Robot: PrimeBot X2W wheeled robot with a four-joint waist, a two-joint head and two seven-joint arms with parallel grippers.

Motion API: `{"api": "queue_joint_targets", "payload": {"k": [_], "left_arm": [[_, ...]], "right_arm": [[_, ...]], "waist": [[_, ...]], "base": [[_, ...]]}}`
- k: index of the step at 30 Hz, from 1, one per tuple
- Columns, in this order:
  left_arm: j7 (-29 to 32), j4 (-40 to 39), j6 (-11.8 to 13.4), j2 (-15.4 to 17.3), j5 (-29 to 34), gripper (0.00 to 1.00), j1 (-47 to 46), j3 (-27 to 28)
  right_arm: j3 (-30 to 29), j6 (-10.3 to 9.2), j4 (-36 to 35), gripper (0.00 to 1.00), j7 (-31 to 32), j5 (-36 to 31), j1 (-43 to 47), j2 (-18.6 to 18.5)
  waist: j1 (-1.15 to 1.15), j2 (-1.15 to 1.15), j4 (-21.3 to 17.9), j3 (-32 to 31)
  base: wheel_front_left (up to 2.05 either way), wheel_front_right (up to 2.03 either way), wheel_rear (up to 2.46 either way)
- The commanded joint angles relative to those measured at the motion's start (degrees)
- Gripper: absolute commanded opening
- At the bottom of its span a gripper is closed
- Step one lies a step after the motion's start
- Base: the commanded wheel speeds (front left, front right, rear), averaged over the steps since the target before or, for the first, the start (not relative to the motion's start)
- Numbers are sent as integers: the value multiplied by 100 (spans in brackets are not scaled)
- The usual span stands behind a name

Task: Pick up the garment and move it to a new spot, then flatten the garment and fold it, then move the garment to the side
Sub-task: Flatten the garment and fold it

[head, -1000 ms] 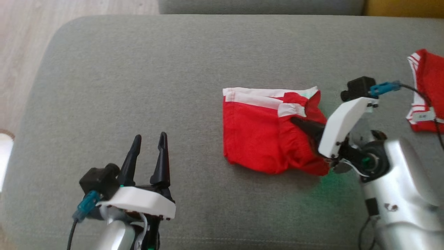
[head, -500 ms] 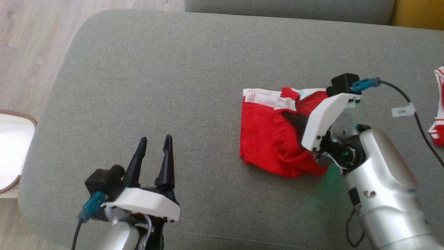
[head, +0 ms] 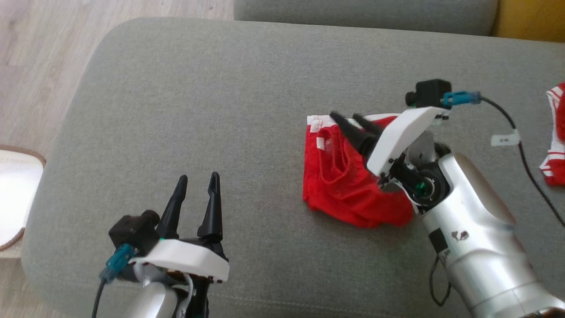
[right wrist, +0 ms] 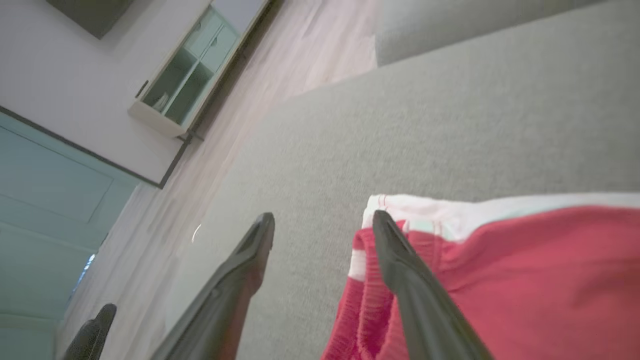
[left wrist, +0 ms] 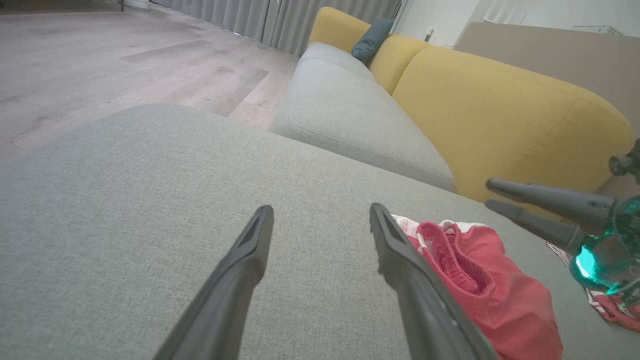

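1. Since the earlier frames the right fingers (head: 346, 128) have let go. They were pinched together in the cloth and now stand wide apart, just above the garment (head: 340, 185). The white waistband flap now lies turned over toward the left.
2. Nearest, at lower left of the head view, the left fingers (head: 212, 207) are wide apart, holding nothing, and well apart from the garment.
3. The garment lies at centre right on the grey cushion (head: 220, 88). It is a red bundle with its white band along the upper edge.
4. In the right wrist view one finger crosses over the ribbed red hem. I cannot tell whether it touches.
5. Further off, at the right edge, lies a second red piece (head: 555, 132).
6. Judged from this, the pick-up and move look done and one fold looks laid. The lower edge is still bunched, so flattening and neater folding remain, then the move to the side.
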Motion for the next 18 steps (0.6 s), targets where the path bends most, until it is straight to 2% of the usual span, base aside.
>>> {"api": "queue_joint_targets", "payload": {"k": [1,5,11,18], "left_arm": [[-55,-173,0,14,-29,100,-197,196],[-59,-211,22,34,-21,100,-160,226],[-66,-266,48,47,7,100,-152,303],[-75,-269,46,2,165,100,-161,436]], "right_arm": [[88,37,-217,100,-383,-206,-369,114],[55,37,-161,100,-1120,-923,-430,-31],[-180,37,-129,100,-1899,-1690,-240,-252],[-647,37,-362,100,-2658,-2381,366,-235]], "waist": [[0,0,-53,-33],[0,0,-152,-84],[0,0,-343,-166],[0,0,-579,-284]], "base": [[0,0,0],[0,0,0],[0,0,0],[0,0,0]]}}
